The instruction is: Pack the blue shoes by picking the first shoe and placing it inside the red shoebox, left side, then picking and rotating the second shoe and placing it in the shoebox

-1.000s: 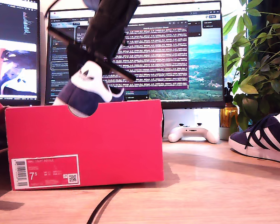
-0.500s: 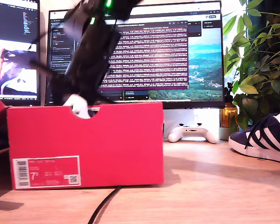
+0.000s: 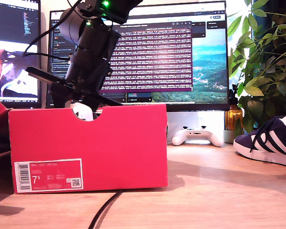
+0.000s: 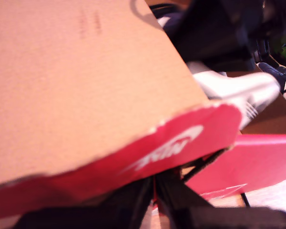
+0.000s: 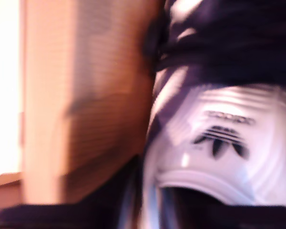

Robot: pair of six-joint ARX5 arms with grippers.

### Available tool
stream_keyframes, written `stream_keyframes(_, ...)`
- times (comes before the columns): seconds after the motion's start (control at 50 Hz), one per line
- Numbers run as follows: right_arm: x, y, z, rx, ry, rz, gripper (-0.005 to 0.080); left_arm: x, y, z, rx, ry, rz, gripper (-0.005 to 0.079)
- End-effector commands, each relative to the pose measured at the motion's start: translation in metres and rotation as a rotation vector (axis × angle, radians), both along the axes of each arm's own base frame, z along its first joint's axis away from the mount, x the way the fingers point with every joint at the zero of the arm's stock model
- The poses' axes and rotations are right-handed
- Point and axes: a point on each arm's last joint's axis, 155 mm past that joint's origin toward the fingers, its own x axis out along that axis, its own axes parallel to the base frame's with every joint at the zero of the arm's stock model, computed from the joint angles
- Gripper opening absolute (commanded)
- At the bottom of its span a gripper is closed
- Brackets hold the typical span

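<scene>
The red shoebox [image 3: 119, 143] stands on the desk at the exterior view's left. My second gripper [image 3: 79, 98] reaches down into it from above, shut on the heel of one of the blue shoes. Only that shoe's white heel tab [image 3: 83, 113] shows through the box's notch. The second wrist view is blurred and shows the heel tab [image 5: 219, 143] close up beside the box's cardboard inner wall [image 5: 86, 95]. My first gripper [image 4: 155, 191] is shut on the red edge of the box lid [image 4: 86, 86]. The other blue shoe [image 3: 269, 140] lies on the desk at the exterior view's right edge.
Two monitors [image 3: 162, 57] stand behind the box. A white game controller [image 3: 197, 136] lies under the larger one. A leafy plant [image 3: 267, 62] and an amber bottle [image 3: 233, 118] are at the exterior view's right. A black cable [image 3: 102, 212] runs across the desk in front of the box.
My second arm has come down with the shoe: it went from above the box rim to inside the box, so only the heel tab shows. The box has shifted slightly.
</scene>
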Motion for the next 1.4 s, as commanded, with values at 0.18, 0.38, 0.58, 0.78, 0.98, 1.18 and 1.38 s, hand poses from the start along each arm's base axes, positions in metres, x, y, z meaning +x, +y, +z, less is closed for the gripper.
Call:
stream_keyframes(0.18, -0.007, 0.011, 0.017, 0.047, -0.005, 0.031, 0.0327, -0.005, 0.0, -0.009, 0.011, 0.016, -0.007, -0.0021)
stream_keyframes(0.38, -0.019, 0.001, 0.026, 0.03, 0.034, 0.04, 0.0327, -0.006, 0.001, -0.009, 0.011, 0.017, -0.006, -0.0021)
stream_keyframes(0.58, -0.027, -0.021, 0.038, -0.015, 0.056, 0.045, 0.0327, -0.006, 0.001, -0.009, 0.012, 0.018, -0.006, -0.0021)
stream_keyframes(0.78, -0.033, -0.044, 0.055, -0.043, 0.077, 0.034, 0.0327, -0.006, 0.001, -0.009, 0.012, 0.018, -0.006, -0.0021)
stream_keyframes(0.98, -0.037, -0.067, 0.088, -0.038, 0.049, 0.043, 0.0327, -0.006, 0.001, -0.01, 0.013, 0.023, -0.006, -0.0021)
stream_keyframes(1.18, -0.042, -0.095, 0.123, -0.022, 0.039, 0.001, 0.0326, -0.009, 0.002, -0.018, 0.023, 0.056, -0.006, -0.0021)
stream_keyframes(1.38, -0.019, -0.15, 0.136, -0.115, -0.002, -0.277, 0.0327, -0.015, 0.003, -0.03, 0.038, 0.109, -0.006, -0.0021)
